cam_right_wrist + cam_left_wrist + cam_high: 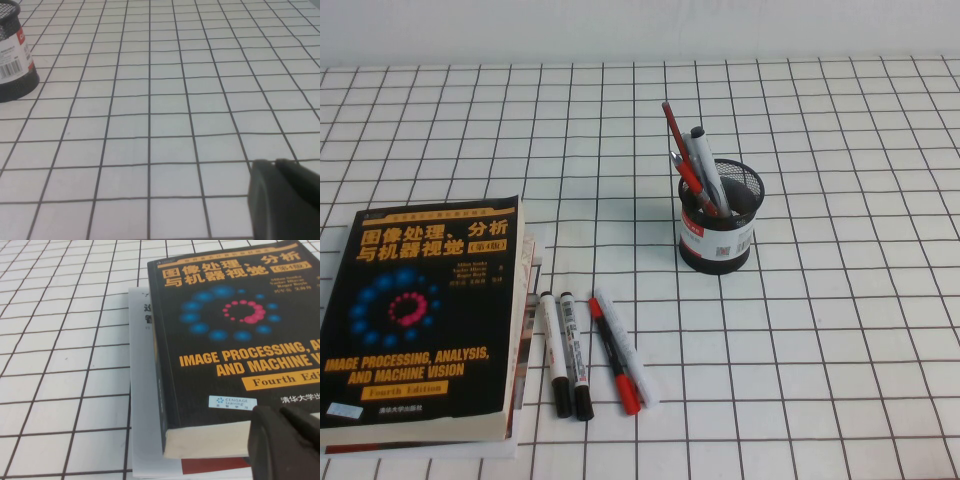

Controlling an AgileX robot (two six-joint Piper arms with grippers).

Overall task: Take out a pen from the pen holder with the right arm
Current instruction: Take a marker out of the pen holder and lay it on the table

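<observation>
A black mesh pen holder (pixel 720 222) with a red-and-white label stands on the gridded table right of centre. Upright in it are a red pen (pixel 682 155) and a grey marker (pixel 708 170), both leaning left. In the right wrist view the holder (pixel 12 60) shows only at one edge, far from my right gripper (pixel 274 164). That gripper is shut on nothing and hangs over bare tablecloth. My left gripper (pixel 280 412) is shut too, over the near corner of a black book (pixel 235 340). Neither arm shows in the high view.
The black textbook (pixel 420 310) lies on other books at the front left. Beside it on the cloth lie two black-capped markers (pixel 557 352) (pixel 576 352) and a red-capped one (pixel 615 352). White gridded cloth (pixel 840 350) covers the right half.
</observation>
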